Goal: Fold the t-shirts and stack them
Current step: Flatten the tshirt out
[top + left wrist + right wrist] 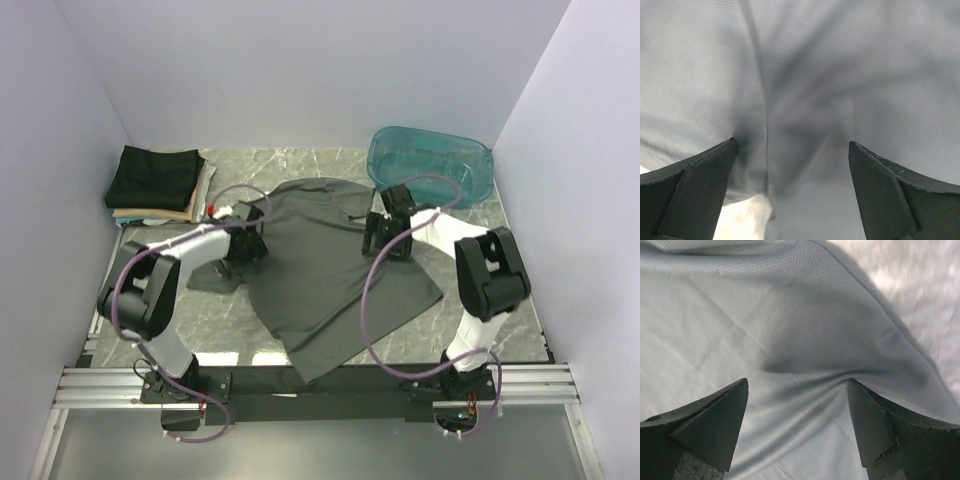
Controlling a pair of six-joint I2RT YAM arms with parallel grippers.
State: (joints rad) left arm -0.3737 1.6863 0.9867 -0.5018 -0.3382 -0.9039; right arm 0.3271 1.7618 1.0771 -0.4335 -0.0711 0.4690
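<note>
**Grey t-shirt spread on the marble tabletop, both hands wide above it**

Pale lilac walls close in a grey marble tabletop [300, 165] on three sides. A charcoal grey t-shirt [320, 270] lies opened out and rumpled across its middle, with the hem reaching toward the arms' bases.

Far to the left of the grey t-shirt, in the back corner, sits a stack of folded t-shirts [155, 180], with a black one on top and tan ones under it.

The left hand [245, 245] is down at the shirt's left edge, near the sleeve. In the left wrist view its fingers [705, 175] stand wide apart with their tips on the cloth [840, 75], and nothing is clamped between them.

The right hand [388, 232] is at the shirt's upper right part. In the right wrist view its fingers [715, 425] are also spread wide, with a soft ridge of cloth [805, 355] rising between the tips, not pinched. Bare marble shows past the shirt's edge.

Just behind and to the right of the shirt stands a translucent teal tub [430, 165].
</note>
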